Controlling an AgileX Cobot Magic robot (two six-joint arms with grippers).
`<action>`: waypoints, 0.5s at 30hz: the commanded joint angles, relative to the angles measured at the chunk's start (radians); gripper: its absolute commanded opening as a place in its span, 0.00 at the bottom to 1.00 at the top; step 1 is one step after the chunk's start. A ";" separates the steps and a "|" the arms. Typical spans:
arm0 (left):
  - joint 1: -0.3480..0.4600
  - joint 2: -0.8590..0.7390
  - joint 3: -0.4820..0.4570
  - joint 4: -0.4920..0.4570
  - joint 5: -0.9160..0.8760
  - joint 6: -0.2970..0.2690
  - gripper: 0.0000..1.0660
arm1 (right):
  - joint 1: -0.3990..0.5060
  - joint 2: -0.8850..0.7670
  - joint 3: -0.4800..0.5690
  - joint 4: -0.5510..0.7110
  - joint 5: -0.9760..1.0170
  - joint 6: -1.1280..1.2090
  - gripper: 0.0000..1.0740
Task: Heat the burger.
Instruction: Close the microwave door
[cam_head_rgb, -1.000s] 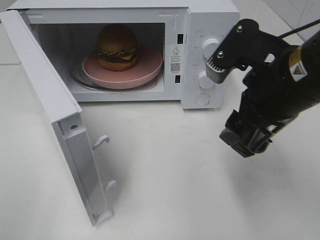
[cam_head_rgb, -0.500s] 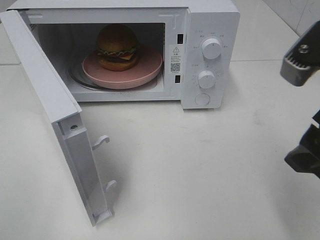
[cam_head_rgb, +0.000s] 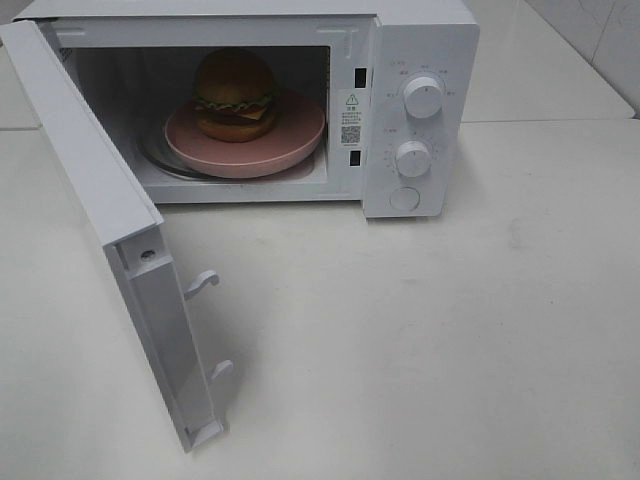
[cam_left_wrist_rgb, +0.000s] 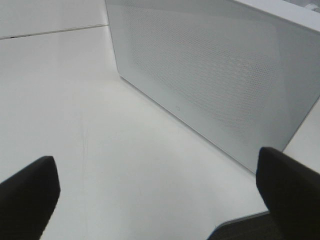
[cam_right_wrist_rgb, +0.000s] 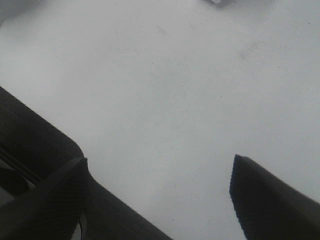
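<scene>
Exterior feed looks bright and even to me, diffuse overhead light, sharp across the counter (cam_head_rgb: 450, 330). A soft shadow lies on the counter to the right of the open door (cam_head_rgb: 120, 250). The microwave (cam_head_rgb: 420, 60) cavity is dimmer, but the burger (cam_head_rgb: 234, 95) is readable. Both wrist feeds are greyer and flatter. The left gripper (cam_left_wrist_rgb: 156, 160) and right gripper (cam_right_wrist_rgb: 160, 160) show as blurred black at the frame edges.

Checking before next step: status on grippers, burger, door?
Both open, empty: left gripper, right gripper. The burger on pink plate inside microwave. Its door wide open, not yet shut; left gripper faces outer side.
</scene>
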 joint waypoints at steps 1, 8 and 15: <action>-0.003 -0.017 0.002 -0.002 -0.008 -0.008 0.94 | -0.010 -0.041 0.025 -0.004 0.008 0.025 0.70; -0.003 -0.017 0.002 -0.002 -0.008 -0.008 0.94 | -0.195 -0.191 0.156 0.000 -0.007 0.016 0.70; -0.003 -0.017 0.002 -0.002 -0.008 -0.008 0.94 | -0.312 -0.323 0.218 0.001 -0.028 0.016 0.70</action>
